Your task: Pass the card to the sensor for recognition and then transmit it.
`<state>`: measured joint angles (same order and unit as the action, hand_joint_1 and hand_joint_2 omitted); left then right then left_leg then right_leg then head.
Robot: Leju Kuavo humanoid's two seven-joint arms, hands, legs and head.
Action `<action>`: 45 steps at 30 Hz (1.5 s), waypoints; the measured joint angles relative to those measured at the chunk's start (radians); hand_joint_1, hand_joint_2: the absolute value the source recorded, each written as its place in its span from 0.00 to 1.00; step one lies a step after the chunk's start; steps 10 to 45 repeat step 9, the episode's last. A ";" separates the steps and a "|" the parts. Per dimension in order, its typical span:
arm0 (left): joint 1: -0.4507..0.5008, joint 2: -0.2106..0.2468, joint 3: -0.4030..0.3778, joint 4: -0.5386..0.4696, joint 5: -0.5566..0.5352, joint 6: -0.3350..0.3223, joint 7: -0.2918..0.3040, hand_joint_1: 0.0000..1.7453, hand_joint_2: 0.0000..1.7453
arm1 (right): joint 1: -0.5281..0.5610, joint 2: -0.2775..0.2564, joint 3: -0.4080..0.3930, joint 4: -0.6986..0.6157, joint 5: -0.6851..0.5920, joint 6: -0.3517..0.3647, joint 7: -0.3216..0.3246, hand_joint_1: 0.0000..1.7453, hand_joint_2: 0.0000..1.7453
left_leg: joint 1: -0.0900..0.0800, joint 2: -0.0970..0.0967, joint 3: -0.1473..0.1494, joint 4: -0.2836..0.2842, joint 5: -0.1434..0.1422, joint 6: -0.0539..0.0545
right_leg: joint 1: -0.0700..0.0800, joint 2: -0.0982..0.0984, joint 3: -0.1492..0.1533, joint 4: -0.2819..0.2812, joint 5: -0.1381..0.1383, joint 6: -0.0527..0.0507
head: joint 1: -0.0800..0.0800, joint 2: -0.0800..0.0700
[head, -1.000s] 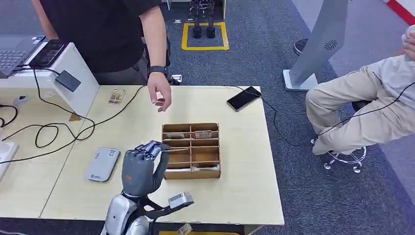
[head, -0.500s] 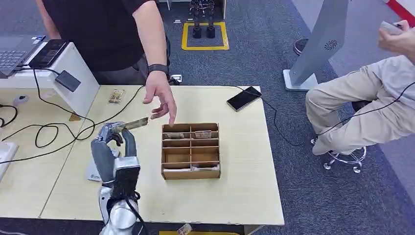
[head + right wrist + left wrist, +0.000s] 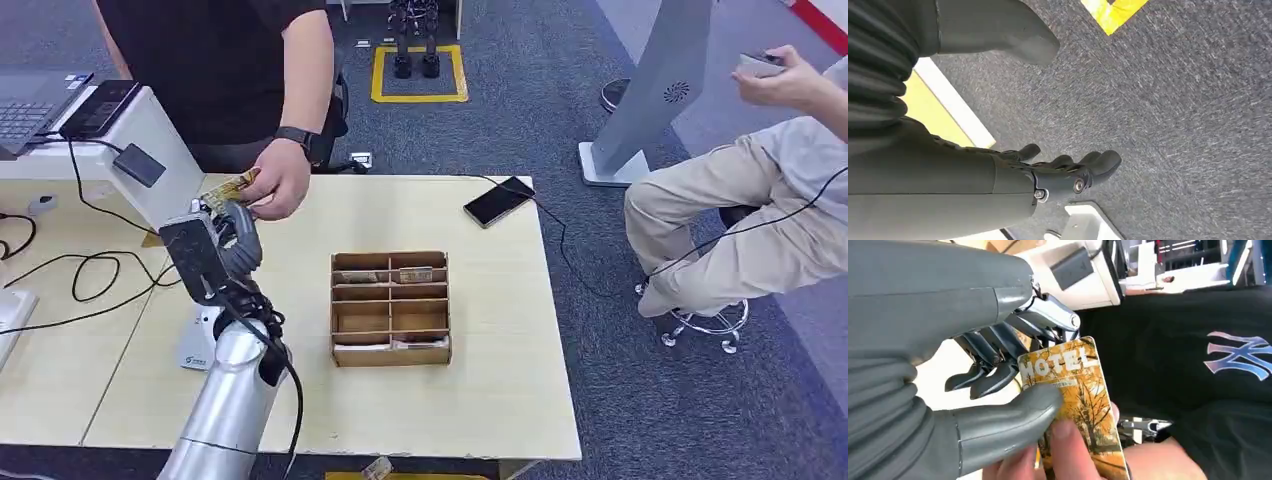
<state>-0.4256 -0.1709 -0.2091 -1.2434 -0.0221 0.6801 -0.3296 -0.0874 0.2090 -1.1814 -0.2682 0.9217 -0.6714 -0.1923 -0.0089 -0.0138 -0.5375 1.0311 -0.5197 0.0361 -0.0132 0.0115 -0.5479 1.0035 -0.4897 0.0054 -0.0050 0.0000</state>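
A pale wooden table [image 3: 480,300] stands on blue-grey carpet [image 3: 620,380].

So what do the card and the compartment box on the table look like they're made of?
Card: seemingly glossy printed plastic or laminated stock; it stays flat and stiff between the left hand and the person's hand. Compartment box: brown corrugated cardboard by its look, matte, with thin slotted dividers.

Bright, even overhead light; shadows soft. Left hand [image 3: 948,405] close to lens, fairly sharp; card [image 3: 1075,400] sharp. Table top blown out white behind the fingers.
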 joint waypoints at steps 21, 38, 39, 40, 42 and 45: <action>-0.083 -0.005 0.080 0.147 -0.050 0.018 -0.034 0.00 0.00 | -0.004 0.000 0.010 0.010 0.015 -0.002 0.018 0.00 1.00 | 0.000 0.000 0.000 0.000 0.000 0.000 | 0.000 0.000 0.000 0.000 0.000 0.000 | 0.000 0.000; -0.083 -0.005 0.080 0.147 -0.050 0.018 -0.034 0.00 0.00 | -0.004 0.000 0.010 0.010 0.015 -0.002 0.018 0.00 1.00 | 0.000 0.000 0.000 0.000 0.000 0.000 | 0.000 0.000 0.000 0.000 0.000 0.000 | 0.000 0.000; -0.083 -0.005 0.080 0.147 -0.050 0.018 -0.034 0.00 0.00 | -0.004 0.000 0.010 0.010 0.015 -0.002 0.018 0.00 1.00 | 0.000 0.000 0.000 0.000 0.000 0.000 | 0.000 0.000 0.000 0.000 0.000 0.000 | 0.000 0.000; -0.083 -0.005 0.080 0.147 -0.050 0.018 -0.034 0.00 0.00 | -0.004 0.000 0.010 0.010 0.015 -0.002 0.018 0.00 1.00 | 0.000 0.000 0.000 0.000 0.000 0.000 | 0.000 0.000 0.000 0.000 0.000 0.000 | 0.000 0.000; -0.083 -0.005 0.080 0.147 -0.050 0.018 -0.034 0.00 0.00 | -0.004 0.000 0.010 0.010 0.015 -0.002 0.018 0.00 1.00 | 0.000 0.000 0.000 0.000 0.000 0.000 | 0.000 0.000 0.000 0.000 0.000 0.000 | 0.000 0.000; -0.083 -0.005 0.080 0.147 -0.050 0.018 -0.034 0.00 0.00 | -0.004 0.000 0.010 0.010 0.015 -0.002 0.018 0.00 1.00 | 0.000 0.000 0.000 0.000 0.000 0.000 | 0.000 0.000 0.000 0.000 0.000 0.000 | 0.000 0.000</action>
